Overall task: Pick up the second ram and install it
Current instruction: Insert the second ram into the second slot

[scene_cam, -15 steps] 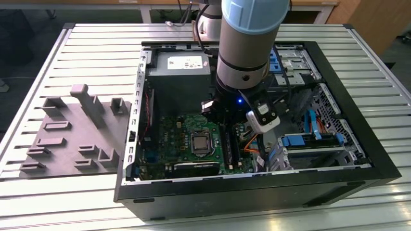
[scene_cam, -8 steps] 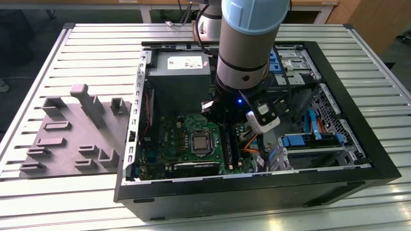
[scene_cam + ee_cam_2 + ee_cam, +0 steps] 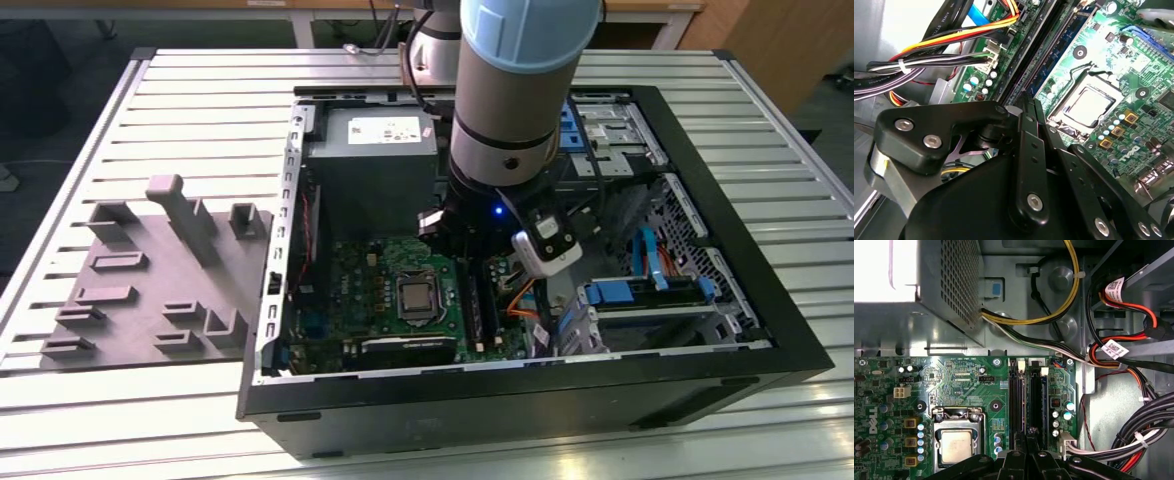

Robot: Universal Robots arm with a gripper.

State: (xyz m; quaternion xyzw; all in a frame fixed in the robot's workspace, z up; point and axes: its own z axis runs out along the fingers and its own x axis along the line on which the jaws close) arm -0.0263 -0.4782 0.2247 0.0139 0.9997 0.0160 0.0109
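Observation:
My gripper [image 3: 467, 262] reaches down into the open computer case [image 3: 747, 330], over the memory slots [image 3: 477, 300] to the right of the processor socket [image 3: 418, 297]. In both wrist views its fingers [image 3: 1029, 130] are pressed together, shut, with the tips [image 3: 1027, 434] at the near end of the black slots [image 3: 1016, 400]. A long dark blue ram [image 3: 1064, 47] stands seated in a slot [image 3: 1037, 400] just beside the fingertips. I cannot tell whether the tips touch it, or whether it is the second ram.
A grey fixture block [image 3: 160, 280] with upright posts lies on the slatted table at the exterior view's left. Yellow, red and black cable bundles [image 3: 1124, 365] run close to the slots. The power supply box [image 3: 374, 150] sits behind the board.

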